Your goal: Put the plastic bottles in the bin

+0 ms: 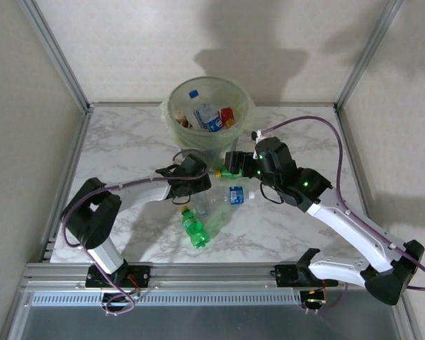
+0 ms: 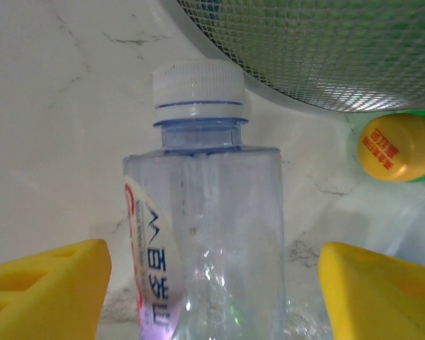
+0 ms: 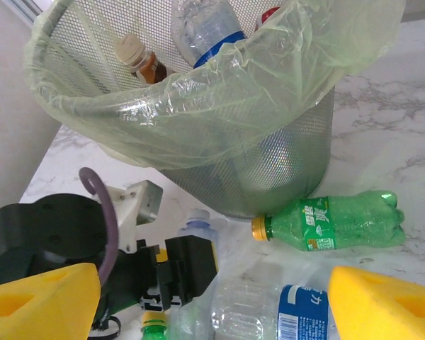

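Between the yellow fingers point(image 2: 49, 290) of my left gripper point(image 2: 212, 297) lies a clear bottle point(image 2: 205, 212) with a white cap, with a gap on each side, so the gripper is open around it. The same gripper point(image 1: 195, 173) sits just in front of the bin point(image 1: 209, 113), a mesh bucket with a pale-green liner point(image 3: 198, 106) holding several bottles. My right gripper point(image 3: 212, 312) is open and empty above a clear blue-labelled bottle point(image 3: 283, 319). A green bottle point(image 3: 333, 223) with a yellow cap point(image 2: 397, 147) lies against the bin's foot. Another green bottle point(image 1: 195, 227) lies nearer me.
The left arm's black wrist point(image 3: 184, 269) is close under my right gripper point(image 1: 237, 164). The bin's mesh wall point(image 2: 326, 49) stands right behind the clear bottle. Metal frame posts edge the marble table point(image 1: 113, 142).
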You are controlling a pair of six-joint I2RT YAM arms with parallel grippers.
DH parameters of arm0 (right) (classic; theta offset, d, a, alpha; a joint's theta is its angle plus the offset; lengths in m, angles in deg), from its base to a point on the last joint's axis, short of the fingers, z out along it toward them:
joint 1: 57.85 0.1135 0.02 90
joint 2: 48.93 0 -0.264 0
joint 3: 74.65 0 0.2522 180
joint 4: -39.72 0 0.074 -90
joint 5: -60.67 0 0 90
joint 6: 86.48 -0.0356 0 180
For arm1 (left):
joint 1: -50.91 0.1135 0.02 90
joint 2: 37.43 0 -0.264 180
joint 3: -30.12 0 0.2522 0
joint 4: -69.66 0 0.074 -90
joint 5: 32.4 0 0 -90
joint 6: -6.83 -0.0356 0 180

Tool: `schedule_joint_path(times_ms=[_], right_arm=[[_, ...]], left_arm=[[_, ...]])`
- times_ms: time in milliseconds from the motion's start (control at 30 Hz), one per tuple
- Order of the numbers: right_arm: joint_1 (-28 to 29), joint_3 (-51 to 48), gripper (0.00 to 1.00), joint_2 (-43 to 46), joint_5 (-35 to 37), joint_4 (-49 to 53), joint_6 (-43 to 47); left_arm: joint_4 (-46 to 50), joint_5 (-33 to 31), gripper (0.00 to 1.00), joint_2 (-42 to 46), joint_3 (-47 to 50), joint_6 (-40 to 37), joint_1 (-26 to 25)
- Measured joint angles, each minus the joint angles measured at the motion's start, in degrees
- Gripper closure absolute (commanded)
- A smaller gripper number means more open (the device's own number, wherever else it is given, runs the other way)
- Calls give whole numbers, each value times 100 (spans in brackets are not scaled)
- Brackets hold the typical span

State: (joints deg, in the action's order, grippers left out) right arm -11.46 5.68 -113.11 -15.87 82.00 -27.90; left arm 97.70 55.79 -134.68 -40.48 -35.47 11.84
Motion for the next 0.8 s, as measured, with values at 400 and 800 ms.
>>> schedule_joint_path(times_ms=[400, 800], right_arm=[[0, -37, 16, 35, 2, 4, -98], [0, -37, 16, 35, 7, 4, -103]], left_arm=[[101, -101, 37, -348, -125, -17, 0], [94, -107, 47, -363, -125, 20, 0]])
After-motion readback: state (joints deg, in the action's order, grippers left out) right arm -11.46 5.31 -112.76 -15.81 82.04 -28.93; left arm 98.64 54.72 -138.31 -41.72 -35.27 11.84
